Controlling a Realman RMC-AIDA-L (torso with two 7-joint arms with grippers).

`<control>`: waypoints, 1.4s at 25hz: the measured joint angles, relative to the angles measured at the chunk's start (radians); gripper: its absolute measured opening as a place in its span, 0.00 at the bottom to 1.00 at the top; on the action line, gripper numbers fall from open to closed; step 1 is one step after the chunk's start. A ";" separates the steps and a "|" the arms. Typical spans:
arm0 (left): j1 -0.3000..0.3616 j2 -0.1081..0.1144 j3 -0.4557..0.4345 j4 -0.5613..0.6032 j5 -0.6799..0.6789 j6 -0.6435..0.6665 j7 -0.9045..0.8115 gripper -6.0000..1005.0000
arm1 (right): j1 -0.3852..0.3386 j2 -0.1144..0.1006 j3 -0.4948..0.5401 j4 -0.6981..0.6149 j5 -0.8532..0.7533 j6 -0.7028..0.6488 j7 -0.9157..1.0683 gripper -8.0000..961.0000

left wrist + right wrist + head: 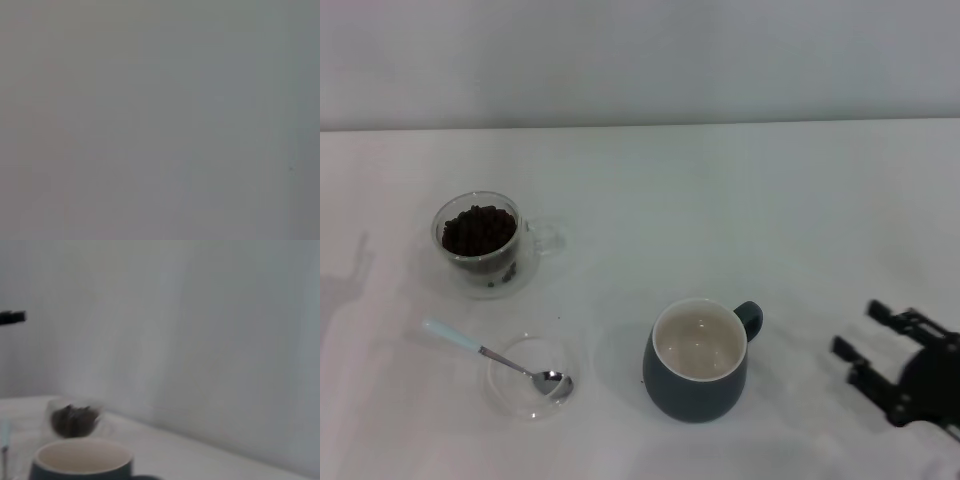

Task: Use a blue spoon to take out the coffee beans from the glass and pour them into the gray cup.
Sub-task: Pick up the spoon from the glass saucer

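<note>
The glass (480, 243) stands at the left of the white table, full of coffee beans (477, 229), its handle pointing right. The blue spoon (496, 357) lies in front of it, its metal bowl resting in a flat clear glass dish (528, 376). The gray cup (698, 360) stands in the middle front, empty, handle to the right. My right gripper (860, 333) is open at the right front, apart from the cup. The right wrist view shows the gray cup (80, 460) close and the glass (74, 418) behind it. My left gripper is out of view.
The table (720, 200) ends at a pale wall at the back. A dark bar (12, 317) shows at one edge of the right wrist view. The left wrist view shows only a blank grey surface.
</note>
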 joint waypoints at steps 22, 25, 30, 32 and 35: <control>0.112 -0.006 -0.006 -0.115 -0.007 0.251 -0.457 0.71 | 0.063 -0.111 0.586 0.068 0.055 -0.493 -0.016 0.62; 0.144 -0.006 -0.002 -0.137 0.000 0.259 -0.608 0.71 | 0.111 -0.133 0.588 0.066 0.098 -0.488 -0.016 0.62; 0.163 -0.004 0.018 -0.181 0.023 0.238 -0.843 0.71 | 0.147 -0.146 0.589 0.034 0.109 -0.483 -0.022 0.62; 0.160 -0.004 0.045 -0.192 0.027 0.225 -0.900 0.71 | 0.161 -0.146 0.588 0.031 0.108 -0.478 -0.023 0.62; 0.152 -0.004 0.094 -0.197 0.034 0.175 -0.997 0.71 | 0.175 -0.143 0.585 0.026 0.104 -0.474 -0.024 0.62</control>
